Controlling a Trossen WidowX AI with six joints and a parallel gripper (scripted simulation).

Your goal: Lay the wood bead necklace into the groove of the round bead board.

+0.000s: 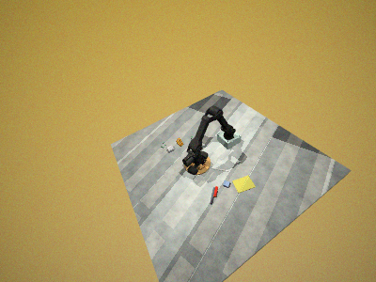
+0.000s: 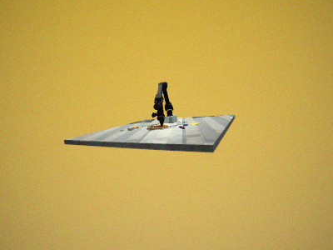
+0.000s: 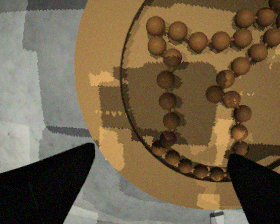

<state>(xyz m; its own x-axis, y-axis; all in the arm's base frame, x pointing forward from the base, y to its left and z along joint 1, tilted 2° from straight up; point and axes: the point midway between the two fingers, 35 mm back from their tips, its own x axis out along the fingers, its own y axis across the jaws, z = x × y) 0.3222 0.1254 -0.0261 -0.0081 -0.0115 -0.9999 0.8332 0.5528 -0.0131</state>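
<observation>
The round wooden bead board [image 1: 207, 167] [image 2: 151, 127] [image 3: 97, 45] lies on the table under my gripper. In the wrist view, a thin dark ring marks its groove [image 3: 121, 82]. The brown wood bead necklace [image 3: 220, 41] lies on the board. Several beads at the near side follow the groove's curve and look lower. The left strand, the upper strand and a kinked right strand lie inside the ring. The necklace's far part is cut off by the frame. My gripper [image 3: 161, 155] [image 1: 195, 170] is open and empty, its fingertips wide apart on either side of the near beads.
A yellow square [image 1: 243, 183] [image 2: 195, 123], a small blue block [image 1: 227, 184] and a red-and-dark tool [image 1: 215, 192] lie to one side of the board. An orange piece [image 1: 180, 142] and a whitish block [image 1: 170, 148] lie on the other side. The arm stands on a pale green block [image 1: 228, 142].
</observation>
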